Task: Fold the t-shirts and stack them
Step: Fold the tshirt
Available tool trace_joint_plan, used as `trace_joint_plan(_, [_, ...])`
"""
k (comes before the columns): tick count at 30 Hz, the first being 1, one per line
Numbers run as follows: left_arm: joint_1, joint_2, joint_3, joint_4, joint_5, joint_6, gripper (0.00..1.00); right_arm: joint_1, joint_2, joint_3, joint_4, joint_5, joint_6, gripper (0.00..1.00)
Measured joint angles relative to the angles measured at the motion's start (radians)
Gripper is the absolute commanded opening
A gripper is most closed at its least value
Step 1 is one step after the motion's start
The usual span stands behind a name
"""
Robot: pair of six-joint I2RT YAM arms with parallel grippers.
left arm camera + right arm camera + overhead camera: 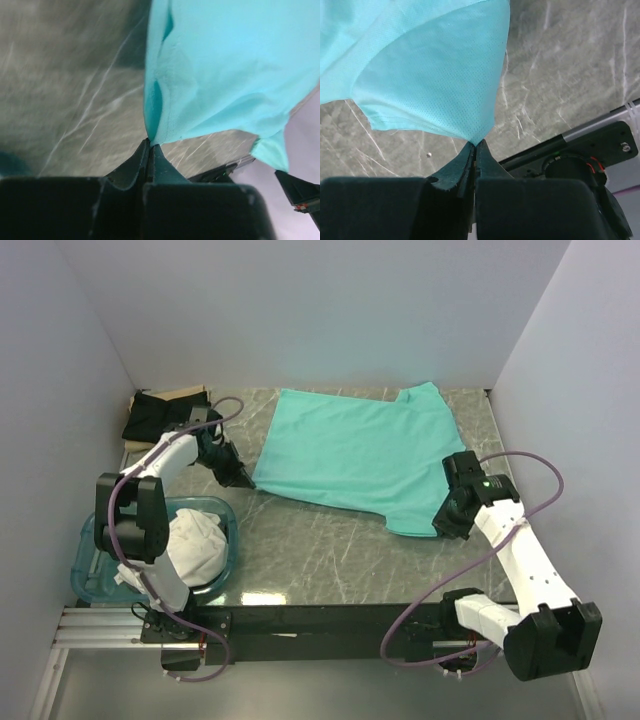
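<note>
The mint-teal t-shirt (355, 452) lies spread across the middle of the marble table. My left gripper (245, 480) is shut on the shirt's near-left corner; in the left wrist view the cloth (225, 70) rises from the closed tips (149, 145). My right gripper (437, 530) is shut on the near-right corner; in the right wrist view the cloth (430, 75) pulls up to a point at the closed tips (476, 144). A black t-shirt (160, 415) lies folded at the back left. White t-shirts (195, 545) are bundled in the blue tub.
The translucent blue tub (92, 565) stands at the near left beside the left arm. A tan cardboard sheet (185, 392) lies under the black shirt. White walls close in the back and sides. A black rail (330, 618) runs along the near table edge.
</note>
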Motion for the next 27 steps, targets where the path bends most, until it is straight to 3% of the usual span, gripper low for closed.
trace_joint_plan(14, [0.000, -0.046, -0.088, -0.125, 0.008, 0.076, 0.00, 0.000, -0.090, -0.003, -0.072, -0.013, -0.014, 0.00])
trace_joint_plan(27, [0.013, 0.144, 0.059, -0.105, 0.161, 0.084, 0.00, -0.015, 0.158, 0.166, 0.030, 0.010, -0.037, 0.00])
